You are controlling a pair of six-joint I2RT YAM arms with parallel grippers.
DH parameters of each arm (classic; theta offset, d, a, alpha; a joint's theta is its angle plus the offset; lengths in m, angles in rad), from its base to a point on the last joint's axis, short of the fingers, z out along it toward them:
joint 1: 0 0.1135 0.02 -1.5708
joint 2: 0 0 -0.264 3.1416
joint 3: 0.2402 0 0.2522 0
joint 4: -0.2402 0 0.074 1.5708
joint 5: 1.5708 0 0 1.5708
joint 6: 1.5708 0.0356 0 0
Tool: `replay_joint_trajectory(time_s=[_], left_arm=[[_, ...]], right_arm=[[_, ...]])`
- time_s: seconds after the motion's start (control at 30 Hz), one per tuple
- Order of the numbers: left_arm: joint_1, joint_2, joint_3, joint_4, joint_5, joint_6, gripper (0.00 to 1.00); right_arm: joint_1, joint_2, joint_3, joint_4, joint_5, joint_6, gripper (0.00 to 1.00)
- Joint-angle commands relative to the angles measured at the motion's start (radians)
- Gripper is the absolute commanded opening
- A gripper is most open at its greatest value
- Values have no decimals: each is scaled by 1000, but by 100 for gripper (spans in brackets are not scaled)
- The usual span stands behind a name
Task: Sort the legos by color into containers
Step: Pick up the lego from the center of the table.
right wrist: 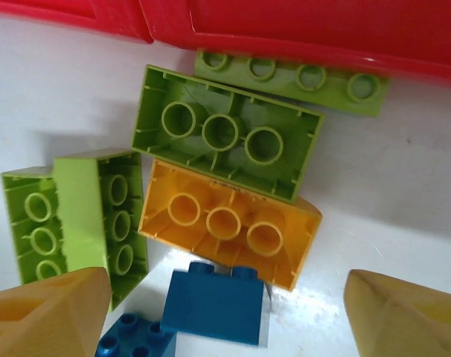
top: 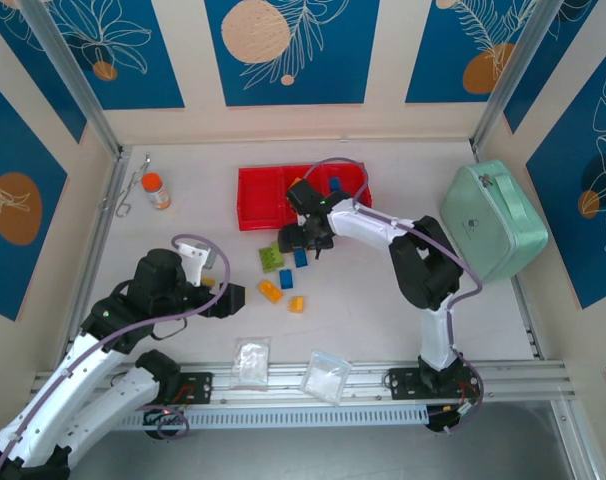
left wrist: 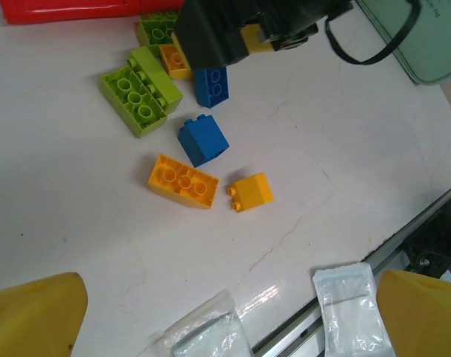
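right end effector (right wrist: 225, 294) hangs wide, empty, over the orange brick (right wrist: 229, 223); closing could also pinch the touching lime brick (right wrist: 225, 141).

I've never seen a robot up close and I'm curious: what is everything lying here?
tray: one, red, three compartments, far middle of the table
green bricks: about four, lime, loose just in front of the tray
orange bricks: three, yellow-orange, loose on the table
blue bricks: two loose, one more in the tray's right compartment
bags: two, clear, near edge
bottle: one, orange cap, far left
scissor-like tool: one, metal, left of the bottle
case: one, mint green, right side
left pincer: yellow fingers, open, empty
right pincer: yellow fingers, open, over the bricks
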Motion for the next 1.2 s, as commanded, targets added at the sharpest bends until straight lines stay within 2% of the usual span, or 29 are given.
replay_joint_trajectory(time_s=[0.0,0.23,0.33,0.67,0.9,1.17], left_arm=[[-3,-19,-6,10,7,15,99],[-5,-20,-6,11,5,16,99],[-4,-26,-4,9,0,16,99],[-4,-26,-6,9,0,15,99],[-4,-27,-6,9,-6,17,99],[-3,-26,-6,7,-7,15,99]], right_arm=[[24,35,38,-48,31,-5,78],[40,93,96,-89,55,-18,65],[41,114,130,-125,76,-38,56],[33,70,143,-162,102,-84,33],[17,-20,143,-173,94,-121,31],[-84,-72,176,-178,87,-181,30]])
